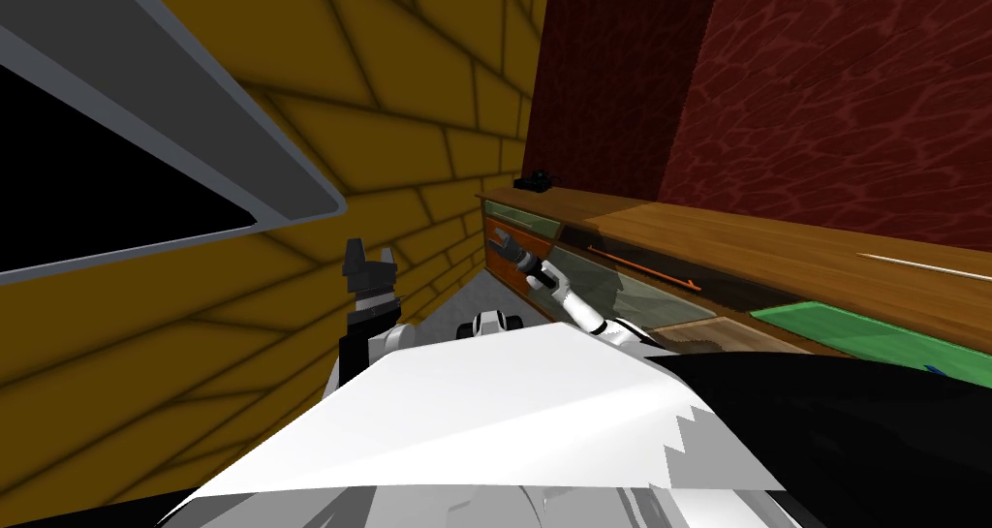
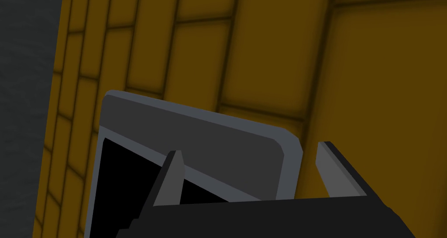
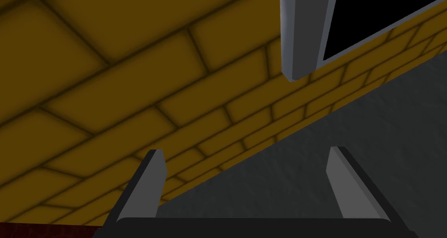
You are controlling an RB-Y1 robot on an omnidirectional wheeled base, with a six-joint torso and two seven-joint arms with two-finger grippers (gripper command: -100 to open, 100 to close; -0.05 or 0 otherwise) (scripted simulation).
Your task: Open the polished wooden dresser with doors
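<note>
So far nothing looks opened: the dresser [image 1: 678,233] runs along the red wall [image 1: 775,86] to my right, the right gripper [image 1: 502,244] is spread empty near its far front, and the left gripper [image 1: 371,253] is spread idle by the yellow wall [image 1: 407,125], so grasping and pulling remain.

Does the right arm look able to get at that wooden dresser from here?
Probably yes. The right gripper, open, seems close beside the dresser front with nothing between them. Its fingers face the yellow brick wall, though, so the wrist would likely need turning.
</note>
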